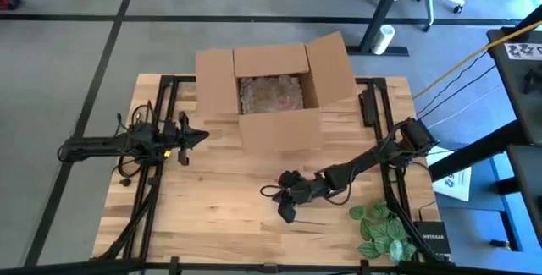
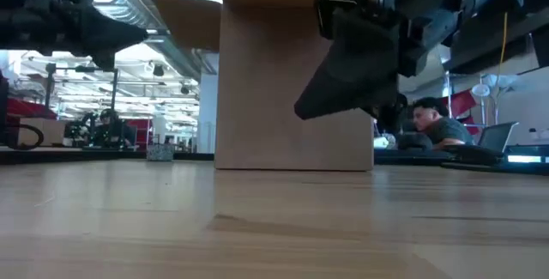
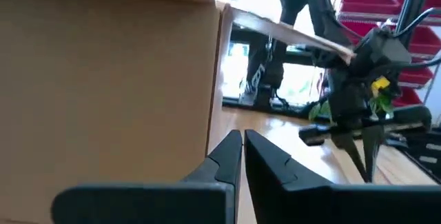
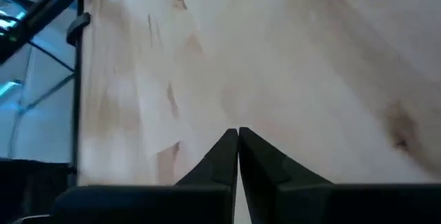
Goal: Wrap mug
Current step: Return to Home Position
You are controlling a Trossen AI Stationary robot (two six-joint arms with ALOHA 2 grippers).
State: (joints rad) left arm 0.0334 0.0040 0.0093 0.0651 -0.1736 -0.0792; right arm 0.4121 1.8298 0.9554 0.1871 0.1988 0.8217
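Note:
No mug shows in any view; it is hidden or out of view. An open cardboard box (image 1: 279, 127) stands at the table's far middle, with crumpled brownish paper (image 1: 271, 95) inside it. My left gripper (image 1: 201, 135) hovers shut just left of the box, its tips (image 3: 241, 136) beside the box's wall (image 3: 103, 79). My right gripper (image 1: 286, 216) is shut above the bare wood near the table's front middle, pointing down at the tabletop (image 4: 238, 133). Neither gripper has anything between its fingers.
The box's flaps (image 1: 334, 63) stand open toward the right and left. A green leafy plant (image 1: 381, 228) and a black device (image 1: 428, 237) lie at the front right corner. A person (image 2: 437, 124) sits beyond the table. Bare wood (image 1: 212, 199) spans the front left.

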